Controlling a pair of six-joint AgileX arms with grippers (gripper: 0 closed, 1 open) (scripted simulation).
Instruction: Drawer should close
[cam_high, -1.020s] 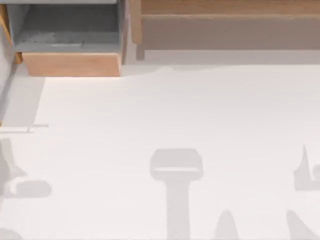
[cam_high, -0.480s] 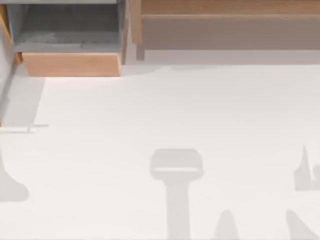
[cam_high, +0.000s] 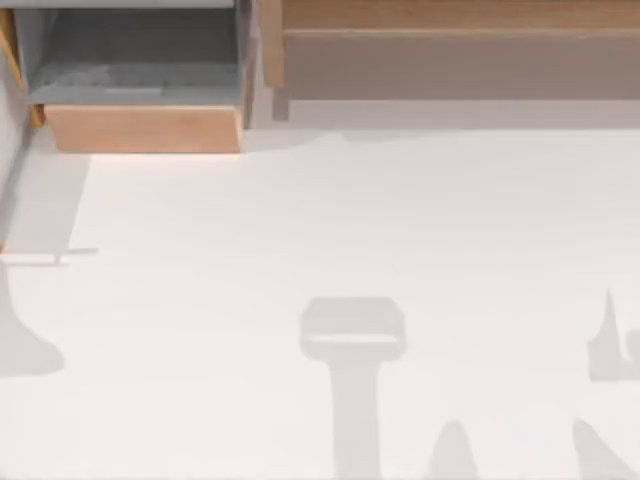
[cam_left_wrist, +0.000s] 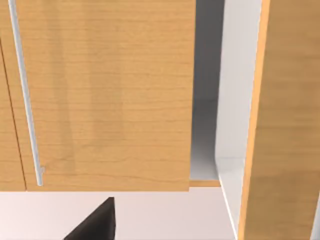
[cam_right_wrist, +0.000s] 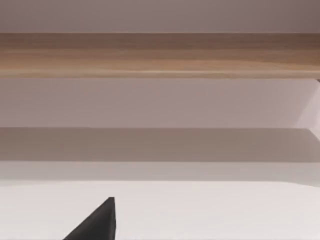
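**Drawer stands open, closing push not yet made**

Nearest the camera in the top view lies the plain white tabletop, crossed by soft grey shadows along its near edge and left side. The arms themselves are out of frame there.

Farther back, at the table's far left corner, sits the boxy drawer with grey inner walls and floor and a light-brown wooden front panel. It is pulled out from its housing, grey floor exposed, the panel standing proud toward the table. So the task looks undone: the whole closing travel is left, by my judgement.

To its right, along the far edge, runs the long wide wooden shelf body.

The left wrist camera looks close at a light-brown wooden panel with a thin metal bar handle, with a grey gap beside it; a dark finger tip of the left gripper juts in near it, apart from the wood. Whether its jaws are released or clenched I cannot tell.

The right gripper faces the shelf from well back, apparently idle; jaw state likewise cannot be told.
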